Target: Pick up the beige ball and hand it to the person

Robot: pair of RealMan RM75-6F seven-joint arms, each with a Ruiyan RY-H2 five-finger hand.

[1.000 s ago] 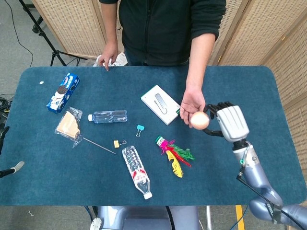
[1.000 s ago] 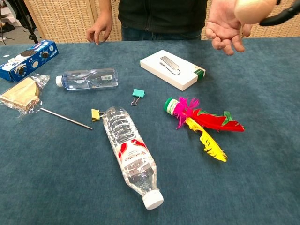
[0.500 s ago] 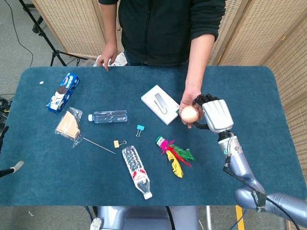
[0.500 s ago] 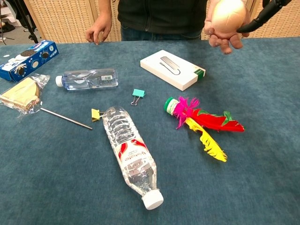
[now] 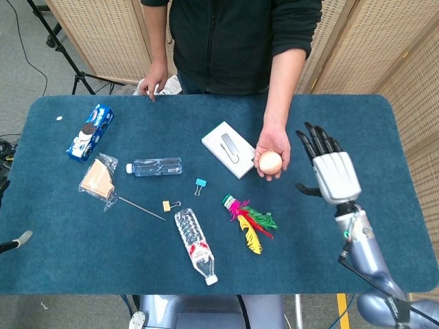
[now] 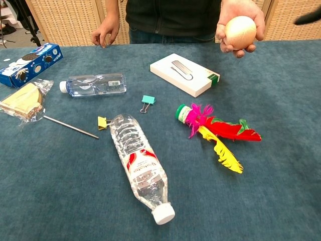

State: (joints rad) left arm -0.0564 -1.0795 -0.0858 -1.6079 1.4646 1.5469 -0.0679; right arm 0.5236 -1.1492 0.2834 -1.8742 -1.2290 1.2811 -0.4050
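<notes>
The beige ball (image 5: 269, 162) lies in the person's upturned hand (image 5: 274, 149) above the table's right half; in the chest view the ball (image 6: 240, 32) shows at the top, cupped by the person's fingers (image 6: 224, 39). My right hand (image 5: 332, 171) is to the right of it, apart from the ball, its fingers spread and holding nothing. Only a dark fingertip (image 6: 309, 18) of that hand shows at the chest view's top right edge. My left hand shows only at the head view's far left edge.
On the blue table (image 5: 384, 130) lie a white box (image 5: 230, 149), a feather shuttlecock (image 5: 250, 219), two water bottles (image 5: 195, 245) (image 5: 156, 166), two binder clips (image 5: 200, 184) (image 5: 167, 205), a wrapped snack (image 5: 99, 179), a cookie box (image 5: 90, 131) and a thin rod (image 5: 140, 208).
My right hand let go of the ball into the person's palm, opened its fingers and drew back to the right. The person's hand now cups the ball.
</notes>
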